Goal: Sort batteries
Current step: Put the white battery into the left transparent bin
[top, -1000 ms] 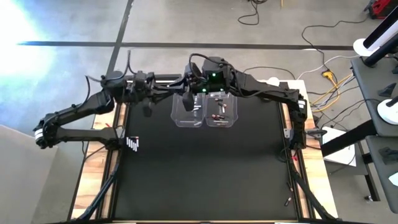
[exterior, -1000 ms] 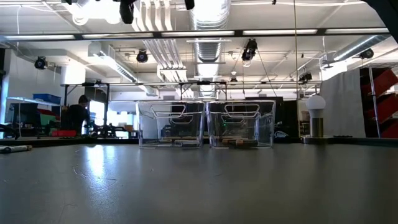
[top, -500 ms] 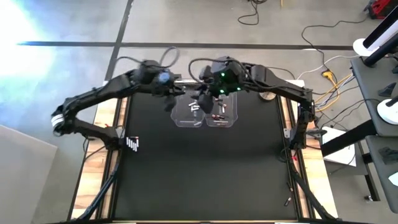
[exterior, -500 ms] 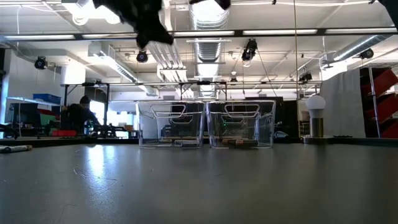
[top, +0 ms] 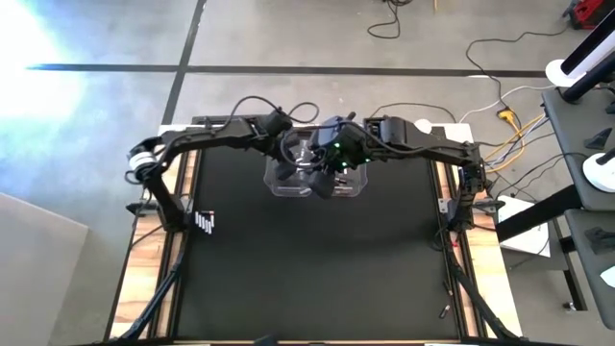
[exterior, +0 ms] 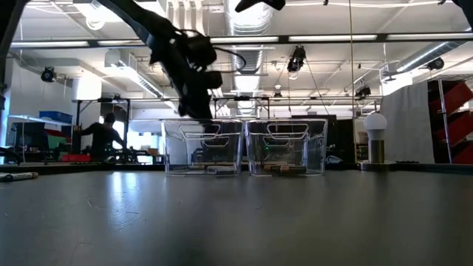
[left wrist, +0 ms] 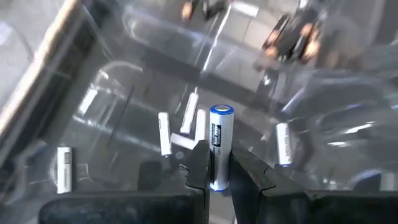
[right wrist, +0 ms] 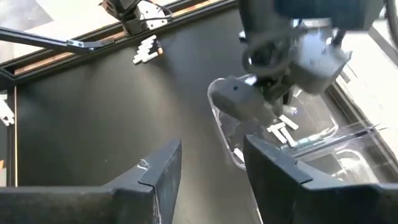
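Left tool (left wrist: 216,177) over the left bin (top: 288,183), clamped on one silvery battery (left wrist: 220,144), lower end hidden between fingers. More batteries (left wrist: 165,132) inside, blurred. Right tool (right wrist: 208,165) above the bins, jaws apart, empty; right bin (exterior: 287,146) contents hard to make out.

An industrial lab: ceiling ducts (exterior: 247,18) and strip lights above the tabletop (exterior: 236,214), workstations and a person (exterior: 103,137) behind it.
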Controlling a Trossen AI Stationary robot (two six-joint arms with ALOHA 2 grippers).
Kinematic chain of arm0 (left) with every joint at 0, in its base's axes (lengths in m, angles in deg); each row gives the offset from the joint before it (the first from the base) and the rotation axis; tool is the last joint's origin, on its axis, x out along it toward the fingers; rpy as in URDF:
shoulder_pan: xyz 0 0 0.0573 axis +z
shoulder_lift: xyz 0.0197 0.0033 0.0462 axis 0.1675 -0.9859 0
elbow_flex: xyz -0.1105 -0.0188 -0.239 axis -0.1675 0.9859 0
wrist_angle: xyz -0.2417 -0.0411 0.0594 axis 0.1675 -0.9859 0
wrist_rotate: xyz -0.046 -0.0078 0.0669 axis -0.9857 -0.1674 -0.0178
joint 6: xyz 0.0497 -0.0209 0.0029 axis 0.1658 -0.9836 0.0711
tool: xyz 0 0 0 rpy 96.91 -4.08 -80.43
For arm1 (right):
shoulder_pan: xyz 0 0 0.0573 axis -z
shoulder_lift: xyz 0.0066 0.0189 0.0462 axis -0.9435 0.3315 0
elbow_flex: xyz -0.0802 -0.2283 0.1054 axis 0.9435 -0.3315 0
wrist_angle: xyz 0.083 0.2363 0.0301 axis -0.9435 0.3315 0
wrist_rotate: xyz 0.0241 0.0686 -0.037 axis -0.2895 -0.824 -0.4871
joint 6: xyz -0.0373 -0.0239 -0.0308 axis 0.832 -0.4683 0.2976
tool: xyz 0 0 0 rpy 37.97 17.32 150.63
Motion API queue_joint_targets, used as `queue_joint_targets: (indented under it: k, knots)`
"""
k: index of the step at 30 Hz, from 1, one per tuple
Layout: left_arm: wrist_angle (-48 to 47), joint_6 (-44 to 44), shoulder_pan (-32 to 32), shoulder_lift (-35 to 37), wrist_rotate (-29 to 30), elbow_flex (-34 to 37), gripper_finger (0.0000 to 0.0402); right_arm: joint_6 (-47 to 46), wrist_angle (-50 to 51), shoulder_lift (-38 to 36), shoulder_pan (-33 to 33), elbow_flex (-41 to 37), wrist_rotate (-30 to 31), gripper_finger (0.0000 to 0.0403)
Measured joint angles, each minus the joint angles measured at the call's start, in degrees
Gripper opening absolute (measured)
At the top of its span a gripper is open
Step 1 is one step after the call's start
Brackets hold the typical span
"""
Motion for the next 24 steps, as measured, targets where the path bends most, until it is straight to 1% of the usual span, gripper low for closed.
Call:
queue_joint_targets:
  k: [4, 9, 13, 16, 24]
  knots:
    - [0.0, 0.5, 0.0, -3.4, 0.0, -1.0, 0.0019, 0.1, 0.0, 0.0, 0.0, 0.0, 0.1, 0.0156]
    - [0.0, 1.3, 0.0, -5.6, 0.2, -1.6, 0.0019, 0.2, 0.0, 0.0, 0.0, 0.0, 0.2, 0.0148]
    - [0.3, 2.6, -0.1, -7.9, 2.4, -1.7, 0.0018, 0.3, 0.0, 0.0, 0.0, 0.0, 0.2, 0.0141]
    - [0.1, 2.6, -0.2, -10.1, 2.5, -1.7, 0.0018, 1.0, -0.3, 0.0, 0.0, 0.0, 0.2, 0.0136]
    - [0.1, 2.7, -2.3, -13.0, 2.5, -1.7, 0.0018, 1.7, -1.3, 0.0, 0.0, 0.0, 0.2, 0.012]
